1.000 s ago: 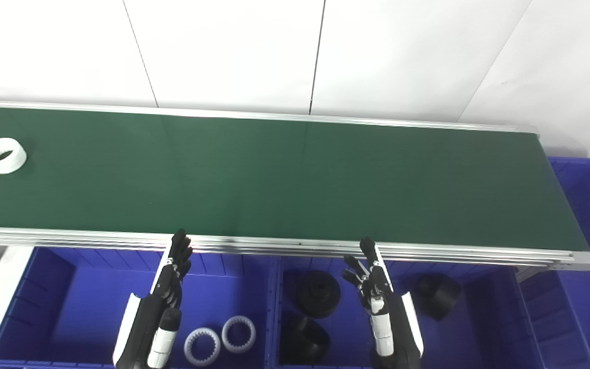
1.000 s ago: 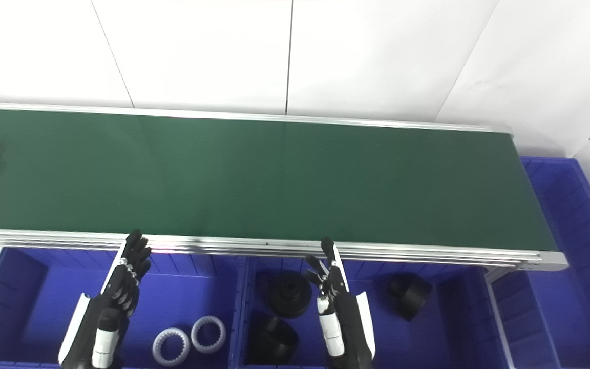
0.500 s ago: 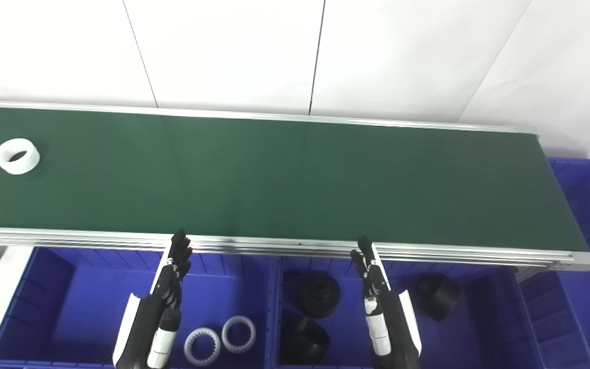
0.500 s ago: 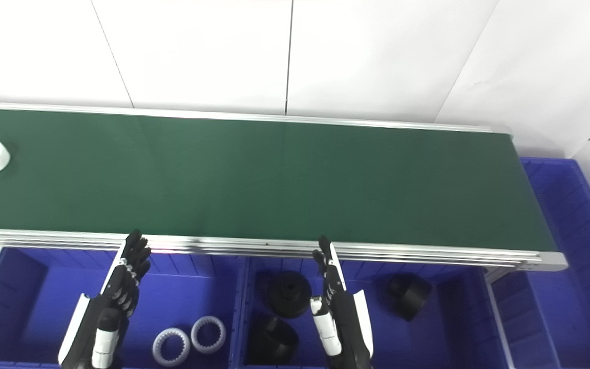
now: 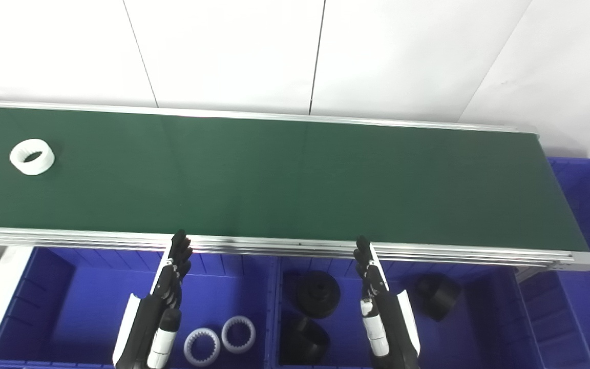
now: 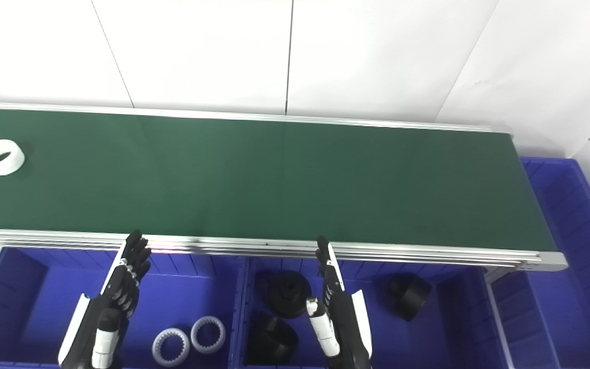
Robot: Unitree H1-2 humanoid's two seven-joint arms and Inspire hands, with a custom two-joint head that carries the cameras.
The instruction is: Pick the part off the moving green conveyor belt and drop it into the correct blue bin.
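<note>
Nearest the robot, above two blue bins (image 5: 90, 287) holding two white toothed rings (image 5: 202, 346) and three black parts (image 5: 318, 293), both empty hands, left hand (image 5: 164, 297) and right hand (image 5: 379, 302), extend straightened fingers, while farther off one white ring (image 5: 32, 157) rides the green belt's (image 5: 295, 179) left end, alike in both views.

Two hands in shot, built alike. The left hand (image 5: 164, 294) has slim black segmented fingers (image 5: 180, 251), a white shell along its outer edge, and a white thumb with a black tip. The right hand (image 5: 382, 312) matches: black fingers, white side panel, white thumb.
</note>
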